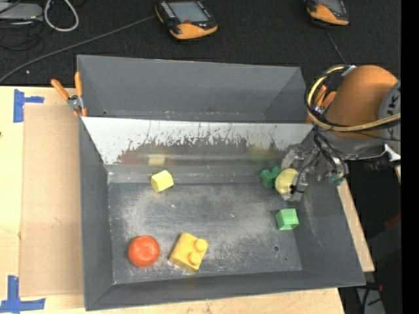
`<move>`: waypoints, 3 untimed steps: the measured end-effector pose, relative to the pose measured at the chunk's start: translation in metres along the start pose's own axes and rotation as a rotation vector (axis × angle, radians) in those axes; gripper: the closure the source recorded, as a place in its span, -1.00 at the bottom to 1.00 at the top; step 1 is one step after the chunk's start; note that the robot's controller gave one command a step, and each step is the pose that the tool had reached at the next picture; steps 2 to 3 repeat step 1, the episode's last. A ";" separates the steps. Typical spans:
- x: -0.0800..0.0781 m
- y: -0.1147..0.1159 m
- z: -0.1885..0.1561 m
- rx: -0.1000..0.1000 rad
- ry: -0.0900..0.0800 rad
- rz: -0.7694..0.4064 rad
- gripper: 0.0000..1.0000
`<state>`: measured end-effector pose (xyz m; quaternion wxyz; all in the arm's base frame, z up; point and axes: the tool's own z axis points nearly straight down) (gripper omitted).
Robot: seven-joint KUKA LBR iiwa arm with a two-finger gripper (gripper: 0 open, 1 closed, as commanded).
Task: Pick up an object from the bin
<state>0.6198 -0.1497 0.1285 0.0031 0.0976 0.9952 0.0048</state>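
Observation:
My gripper (292, 179) is at the bin's right side, near the back wall, low over the floor. A pale yellow rounded thing (284, 181) sits right at its fingertips, and a dark green lump (268, 176) lies just left of that. I cannot tell whether the fingers close on the yellow thing or only stand beside it. A green cube (287, 219) lies on the floor a little below the gripper.
A small yellow block (162, 180) lies at the back left. At the front left sit a red-orange ball (143, 250) and a yellow studded brick (188, 250). The arm's orange cover hangs over the bin's right rim.

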 end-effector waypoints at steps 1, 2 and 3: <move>0.000 0.000 -0.027 0.000 -0.001 0.000 1.00; 0.000 0.000 -0.027 0.000 -0.001 0.000 1.00; 0.000 0.000 -0.027 0.000 -0.001 0.000 1.00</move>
